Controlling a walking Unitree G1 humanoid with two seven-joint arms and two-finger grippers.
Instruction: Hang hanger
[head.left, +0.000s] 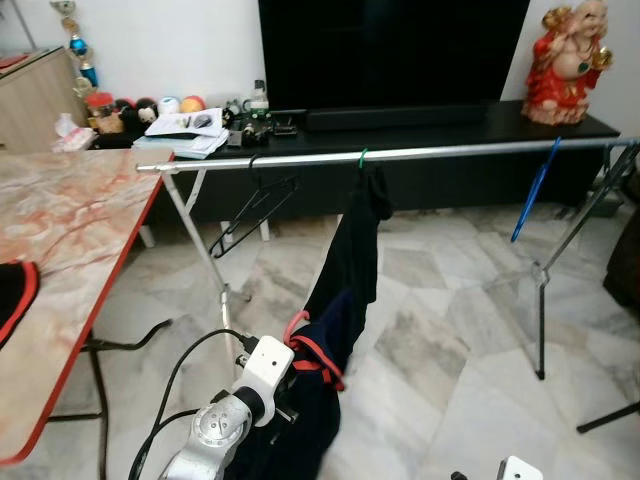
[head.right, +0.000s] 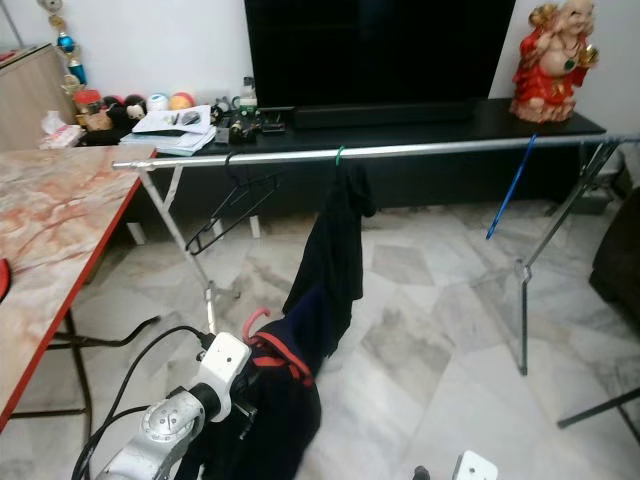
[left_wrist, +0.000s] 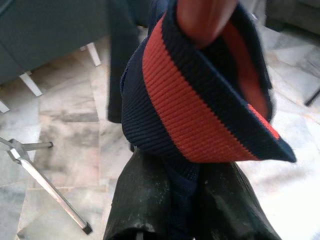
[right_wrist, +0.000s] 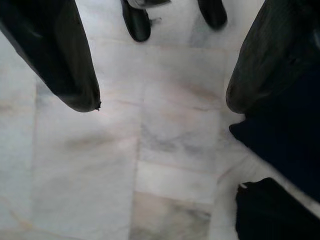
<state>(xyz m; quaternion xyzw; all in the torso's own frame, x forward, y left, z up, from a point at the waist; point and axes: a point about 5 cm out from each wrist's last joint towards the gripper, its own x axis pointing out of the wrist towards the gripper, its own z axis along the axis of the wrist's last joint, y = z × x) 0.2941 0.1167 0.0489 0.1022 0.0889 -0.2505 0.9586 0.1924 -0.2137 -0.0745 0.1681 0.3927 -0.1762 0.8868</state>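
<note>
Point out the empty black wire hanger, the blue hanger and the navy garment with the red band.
Empty black wire hanger (head.left: 256, 205), left eye view, on its slanted arm below the rail.
Blue hanger (head.left: 533, 192), left eye view, on its straight shaft.
Navy garment with red band (left_wrist: 190, 107), left wrist view, on the red ribbed band.

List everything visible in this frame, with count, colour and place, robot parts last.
Rail: 1, silver, across the room on crossed legs.
Empty hangers: 2, black and blue, on the rail.
Dark garment: 1, black, hung on a green hook.
Navy garment: 1, red-striped collar, on a red hanger.
Table: 1, marble-patterned, red-edged, robot's left.
TV: 1, black, on a black console.
Figurine: 1, red and gold, console's right end.
Left gripper: shut on the navy garment.
Right gripper: open above the floor.
</note>
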